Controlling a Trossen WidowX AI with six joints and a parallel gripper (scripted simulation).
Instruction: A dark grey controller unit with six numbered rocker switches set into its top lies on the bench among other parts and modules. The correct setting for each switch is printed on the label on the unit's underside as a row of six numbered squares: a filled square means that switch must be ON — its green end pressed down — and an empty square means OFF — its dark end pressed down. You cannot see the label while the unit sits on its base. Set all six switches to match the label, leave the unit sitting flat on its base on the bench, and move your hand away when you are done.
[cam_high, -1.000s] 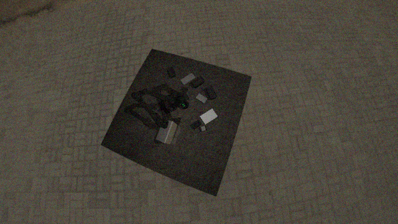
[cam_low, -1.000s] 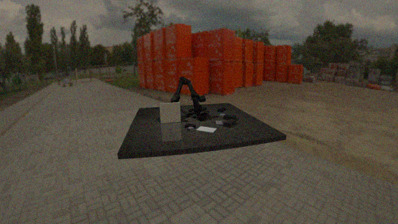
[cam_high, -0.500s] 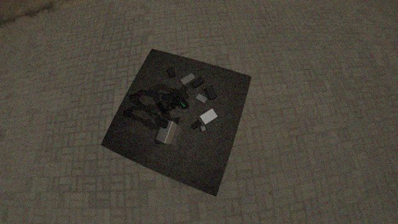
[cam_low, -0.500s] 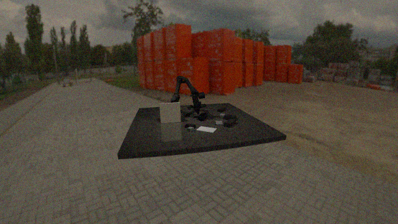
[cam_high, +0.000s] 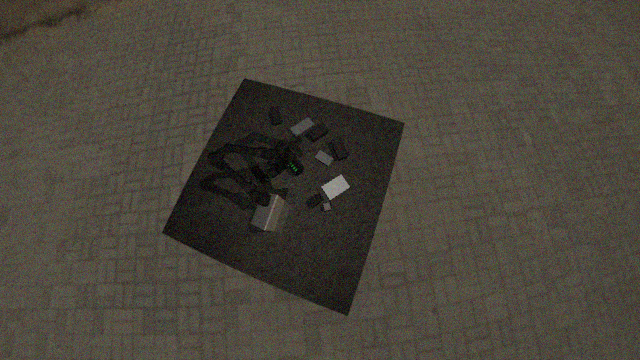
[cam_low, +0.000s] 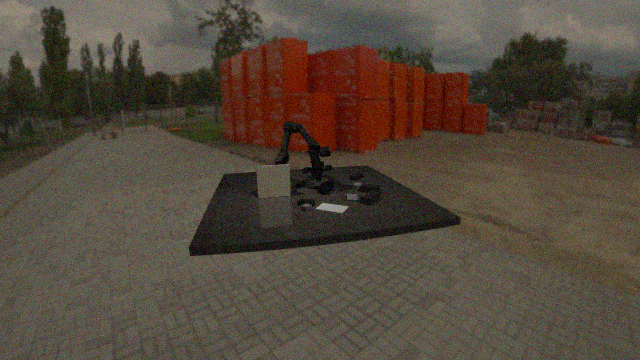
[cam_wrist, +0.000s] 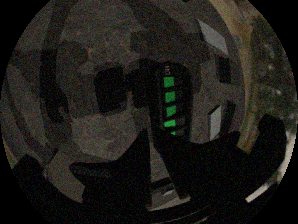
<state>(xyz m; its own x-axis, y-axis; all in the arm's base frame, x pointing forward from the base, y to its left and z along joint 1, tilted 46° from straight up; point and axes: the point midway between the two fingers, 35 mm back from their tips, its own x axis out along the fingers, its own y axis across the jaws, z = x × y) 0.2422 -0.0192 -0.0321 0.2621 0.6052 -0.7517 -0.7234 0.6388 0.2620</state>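
Note:
The dark grey controller unit (cam_high: 295, 168) (cam_wrist: 170, 103) sits flat on its base on the dark bench (cam_high: 310, 270) (cam_low: 240, 235), its switch side up. In the wrist view a row of several green switch ends glows along its top, and a small number shows at the far end. My gripper (cam_high: 287, 163) (cam_low: 318, 175) (cam_wrist: 149, 131) hangs just above the near end of the unit, pointing down. Its fingers are almost together with only a thin gap, and nothing is between them. The label on the underside is hidden.
A white box (cam_high: 270, 214) (cam_low: 273, 181) stands upright near the arm. A white flat plate (cam_high: 335, 186) (cam_low: 332, 207), grey plates (cam_high: 302, 126) (cam_high: 324, 157), dark modules (cam_high: 316, 132) (cam_high: 339, 148) (cam_high: 275, 115) (cam_high: 314, 200) (cam_wrist: 110, 90) and a small grey cube (cam_high: 326, 206) lie around the unit.

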